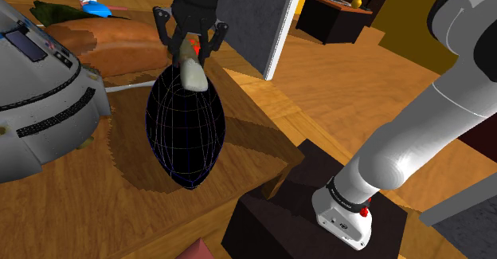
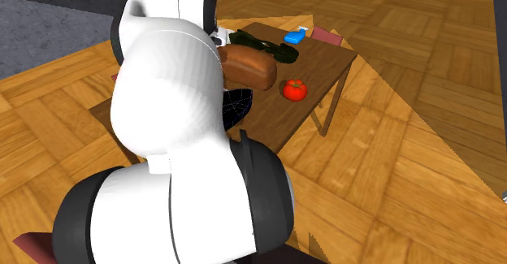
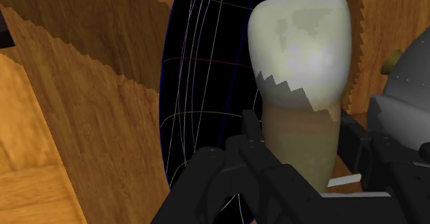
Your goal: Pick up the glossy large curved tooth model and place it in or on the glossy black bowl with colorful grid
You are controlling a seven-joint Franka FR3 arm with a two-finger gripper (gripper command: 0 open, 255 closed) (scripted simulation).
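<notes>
Gripper (image 1: 191, 50): closed on the tooth, fingers (image 3: 256, 157) either side of its root end.
Tooth model (image 1: 192, 72): cream, glossy; crown pointing away from gripper, over bowl's far end. Contact w/ bowl: can't tell.
Bowl (image 1: 185, 130): black w/ coloured grid lines, on wooden table (image 1: 95, 194).
Loaf (image 1: 111, 30): brown, behind bowl.
Tomato (image 2: 294, 89): red, nr table edge, well apart from bowl.
Grey appliance (image 1: 40, 82): shoulder view's left, near bowl.

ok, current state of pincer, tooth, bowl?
pincer: shut on tooth
tooth: held by its root, crown pointing away from the pincer, over the bowl's end, not yet released
bowl: open side up, nothing resting in it
</notes>
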